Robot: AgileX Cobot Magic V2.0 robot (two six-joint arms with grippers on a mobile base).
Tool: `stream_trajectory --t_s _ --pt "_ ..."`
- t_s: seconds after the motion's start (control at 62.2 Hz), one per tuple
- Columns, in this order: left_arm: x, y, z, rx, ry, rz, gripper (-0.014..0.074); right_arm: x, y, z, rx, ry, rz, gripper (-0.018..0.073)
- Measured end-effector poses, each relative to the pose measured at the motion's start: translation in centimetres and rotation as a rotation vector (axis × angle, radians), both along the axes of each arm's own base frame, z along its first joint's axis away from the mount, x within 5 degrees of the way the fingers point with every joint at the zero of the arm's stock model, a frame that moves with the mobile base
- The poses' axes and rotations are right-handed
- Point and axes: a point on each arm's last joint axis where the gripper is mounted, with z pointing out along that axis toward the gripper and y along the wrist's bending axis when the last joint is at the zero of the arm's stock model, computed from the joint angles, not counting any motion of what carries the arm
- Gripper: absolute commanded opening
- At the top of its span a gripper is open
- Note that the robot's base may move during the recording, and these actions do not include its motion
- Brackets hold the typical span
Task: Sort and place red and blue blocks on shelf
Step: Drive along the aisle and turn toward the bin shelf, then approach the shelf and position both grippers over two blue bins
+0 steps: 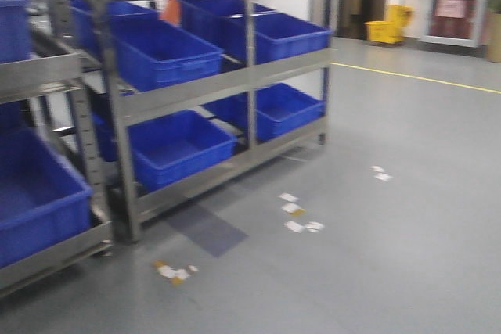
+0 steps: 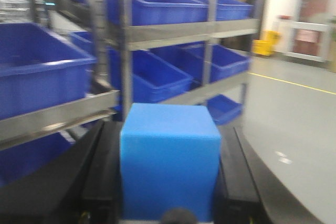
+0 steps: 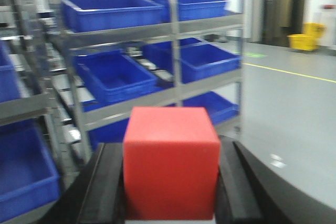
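Since each wrist view shows a cube pinched between dark fingers (image 2: 100,182), the picking half of the job looks done: the left gripper (image 2: 168,135) is closed on the blue block (image 2: 169,171), and the right gripper (image 3: 170,148) is clamped on the red block (image 3: 170,171), so both cubes ride in the jaws, not on any shelf. Beyond them stands the metal shelf rack (image 1: 196,90), its tiers filled with large blue bins (image 1: 164,52), none of which shows a cube inside. By my judgement the placing is what remains: each block has yet to reach the shelf and be let go in its proper spot. Farther off, paper scraps (image 1: 293,209) lie on the grey floor (image 1: 407,232) and a yellow mop bucket (image 1: 389,25) sits at the far end
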Motion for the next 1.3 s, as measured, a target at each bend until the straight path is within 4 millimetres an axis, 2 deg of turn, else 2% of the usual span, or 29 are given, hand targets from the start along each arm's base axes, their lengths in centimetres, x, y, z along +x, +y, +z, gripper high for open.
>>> stream_trajectory --t_s 1.303 --pt "0.0 0.01 0.0 0.0 0.0 0.001 0.0134 0.0 0.0 0.0 0.0 0.0 0.0 0.0048"
